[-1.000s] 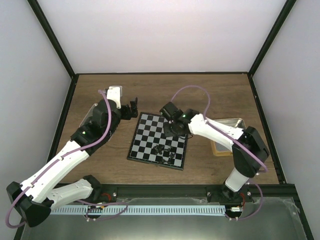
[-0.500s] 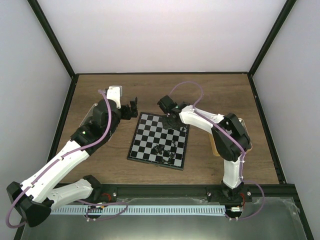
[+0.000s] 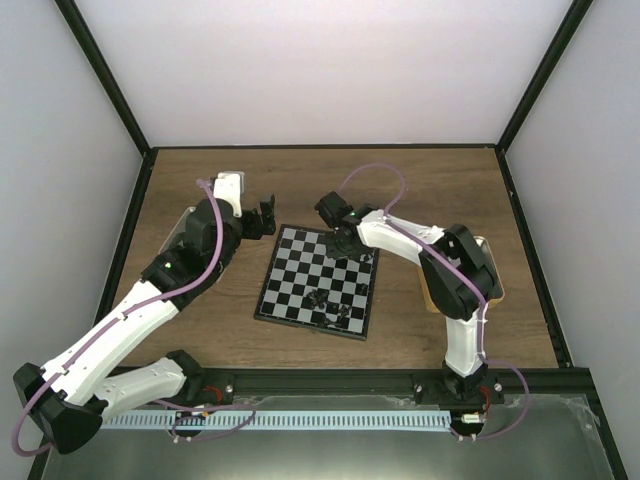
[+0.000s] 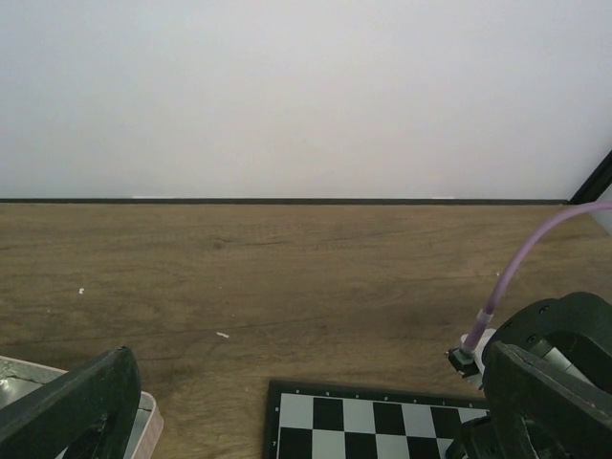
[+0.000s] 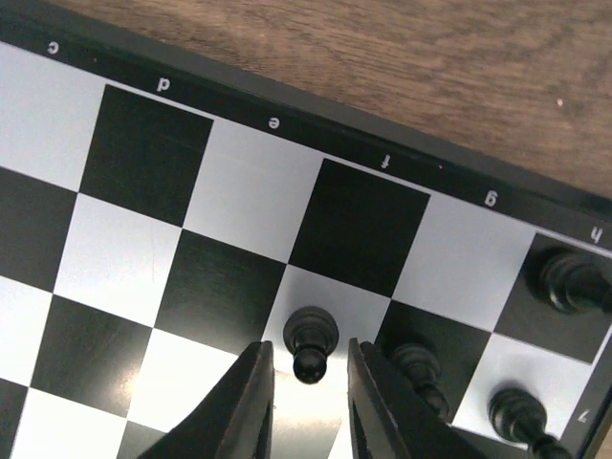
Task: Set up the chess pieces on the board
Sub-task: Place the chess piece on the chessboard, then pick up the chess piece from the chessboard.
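Observation:
The board [image 3: 290, 278] lies at the table's middle, with a loose cluster of black chess pieces [image 3: 330, 300] near its front edge. In the right wrist view a black pawn [image 5: 311, 342] stands upright on a light square near the board's [image 5: 143, 153] far rim. My right gripper [image 5: 308, 382] is open a little, with a small gap on each side of the pawn. Three more black pieces [image 5: 572, 279] stand to the pawn's right. My left gripper [image 4: 306, 368] hangs wide open and empty just off the board's [image 4: 363, 426] far left corner.
A pinkish tin [image 4: 145, 421] sits under my left arm, left of the board. A metal tin [image 3: 462, 245] with a tan rim lies right of the board, partly behind my right arm. Black frame posts and white walls enclose the table.
My right gripper moved from over the board's right middle to its far edge and came down. Its jaws then parted slightly from the pawn. The left arm has not moved.

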`<state>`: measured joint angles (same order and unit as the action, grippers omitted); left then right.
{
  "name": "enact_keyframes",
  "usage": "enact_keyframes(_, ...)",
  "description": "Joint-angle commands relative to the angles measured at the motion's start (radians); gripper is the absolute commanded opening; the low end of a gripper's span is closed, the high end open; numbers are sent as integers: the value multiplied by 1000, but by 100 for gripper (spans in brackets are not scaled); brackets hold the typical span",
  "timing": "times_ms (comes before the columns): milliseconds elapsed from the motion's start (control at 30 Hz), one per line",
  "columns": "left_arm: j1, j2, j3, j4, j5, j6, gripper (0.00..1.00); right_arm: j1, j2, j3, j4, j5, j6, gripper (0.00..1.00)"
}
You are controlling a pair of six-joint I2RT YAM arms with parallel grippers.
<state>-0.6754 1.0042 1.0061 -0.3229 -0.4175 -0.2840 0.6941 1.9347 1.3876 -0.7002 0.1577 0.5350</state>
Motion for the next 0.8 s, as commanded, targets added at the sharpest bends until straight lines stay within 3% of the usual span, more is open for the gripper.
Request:
enact_keyframes(0, 4, 2, -8, 15, -4, 1, 100, -8, -18, 58, -37, 16, -6, 27)
enact_keyframes(233, 5, 1, -7, 16, -3, 0, 100, -8, -174, 20, -57, 9, 25, 42)
enact_keyframes(533, 5, -6, -6, 18, 38, -7, 100, -8, -495, -353, -54, -9, 180, 52)
enact_keyframes(633, 5, -9, -6, 22, 63, -8, 100, -8, -551, -462, 8, -86, 226, 54)
enact_keyframes(767, 6, -4, -5, 25, 81, -6, 100, -6, -538, -490, 98, -168, 262, 54)
